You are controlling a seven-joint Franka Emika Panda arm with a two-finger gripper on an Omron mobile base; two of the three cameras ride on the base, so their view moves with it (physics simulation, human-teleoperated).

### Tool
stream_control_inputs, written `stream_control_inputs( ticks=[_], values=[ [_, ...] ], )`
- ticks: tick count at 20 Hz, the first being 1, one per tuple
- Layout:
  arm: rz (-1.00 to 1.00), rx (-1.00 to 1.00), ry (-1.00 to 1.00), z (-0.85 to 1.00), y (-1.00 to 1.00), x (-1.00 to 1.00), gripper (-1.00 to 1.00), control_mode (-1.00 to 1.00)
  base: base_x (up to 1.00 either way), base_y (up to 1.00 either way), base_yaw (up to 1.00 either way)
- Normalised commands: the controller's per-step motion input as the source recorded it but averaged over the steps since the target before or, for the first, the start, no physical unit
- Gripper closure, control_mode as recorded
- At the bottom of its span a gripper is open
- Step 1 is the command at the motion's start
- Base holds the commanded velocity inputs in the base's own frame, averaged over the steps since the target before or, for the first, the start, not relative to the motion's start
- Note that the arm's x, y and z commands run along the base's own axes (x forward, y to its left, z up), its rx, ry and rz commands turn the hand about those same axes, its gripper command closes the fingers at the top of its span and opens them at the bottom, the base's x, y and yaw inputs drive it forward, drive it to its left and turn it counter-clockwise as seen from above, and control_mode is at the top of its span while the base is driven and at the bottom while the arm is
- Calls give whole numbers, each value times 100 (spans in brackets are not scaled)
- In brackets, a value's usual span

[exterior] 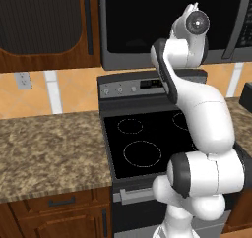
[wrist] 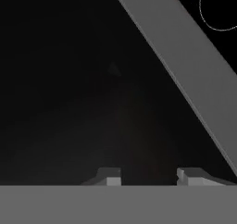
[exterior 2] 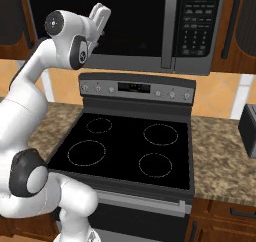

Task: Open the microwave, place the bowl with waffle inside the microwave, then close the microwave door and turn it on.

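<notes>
The microwave [exterior 2: 140,21] hangs above the stove with its door [exterior: 147,20] shut. The door's dark bar handle [exterior 2: 170,26] stands beside the button panel [exterior 2: 200,21]. My gripper [exterior 2: 100,13] is raised close to the lower left of the black glass and points at it. In the hand view the gripper [wrist: 149,177] is open, nothing sits between its fingertips [wrist: 109,177], and the door's dark glass [wrist: 83,89] and grey lower frame [wrist: 194,79] lie just ahead. The bowl and the waffle are out of view.
A black glass-top stove [exterior: 147,143] with burner rings sits below, with its knob panel [exterior 2: 135,88] behind. Granite counters [exterior: 49,148] flank it on both sides. A dark appliance [exterior 2: 248,123] stands on the right counter. Brown wooden cabinets [exterior: 44,25] hang beside the microwave.
</notes>
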Motion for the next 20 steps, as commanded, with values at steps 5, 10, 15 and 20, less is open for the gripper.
stream_control_inputs(
  ticks=[5,10,15,20],
  values=[
    [1,0,6,4,-17,-56,-100,-100,0,0,0],
    [1,-10,9,-4,-8,-87,-100,-100,0,0,0],
    [15,-25,7,-8,-3,-66,100,-100,0,0,0],
    [23,-41,16,0,-12,-35,100,-100,0,0,0]
  ],
)
